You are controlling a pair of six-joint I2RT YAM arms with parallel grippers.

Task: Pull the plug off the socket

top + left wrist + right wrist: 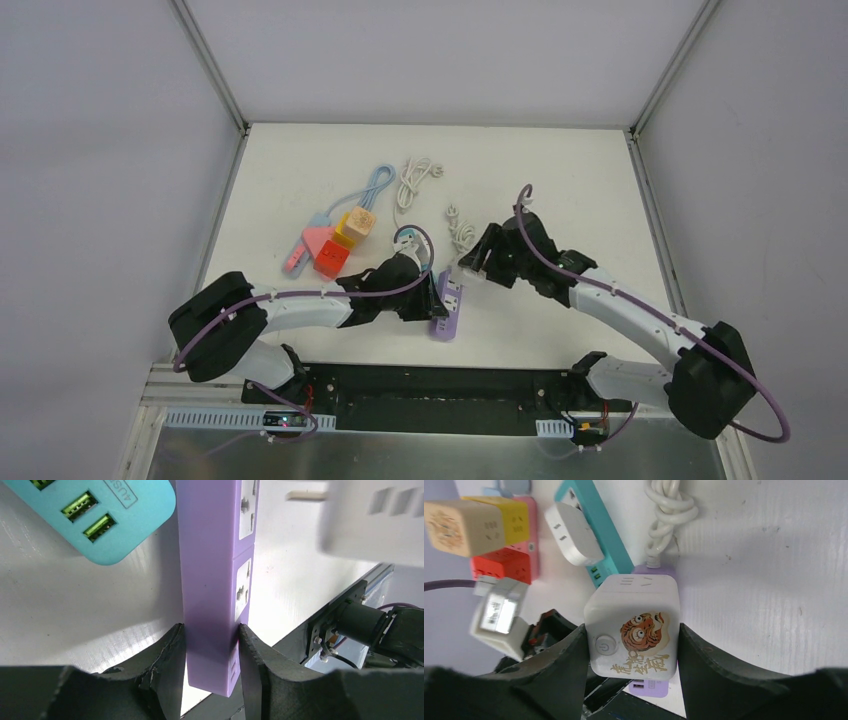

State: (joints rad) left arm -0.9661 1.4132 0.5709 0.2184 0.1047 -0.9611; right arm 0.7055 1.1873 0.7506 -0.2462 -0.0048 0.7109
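A purple power strip [447, 310] lies near the table's front edge. My left gripper [424, 298] is shut on its near end; in the left wrist view both fingers [172, 670] press the strip's sides [210, 580]. My right gripper [468, 262] is shut on a white cube plug with a tiger picture [634, 625]. In the left wrist view the cube [372, 520] hangs beside the strip's socket face with a bare prong [306, 496] showing, apart from the sockets. In the right wrist view the strip [649, 686] shows just below the cube.
A teal power strip [405, 238] with a white adapter [573, 540] lies just beyond the purple one. Beige, yellow and red cube sockets [345, 240] and a pink strip [298, 252] sit to the left. White cords [415, 180] lie behind. The black front rail [420, 385] is close.
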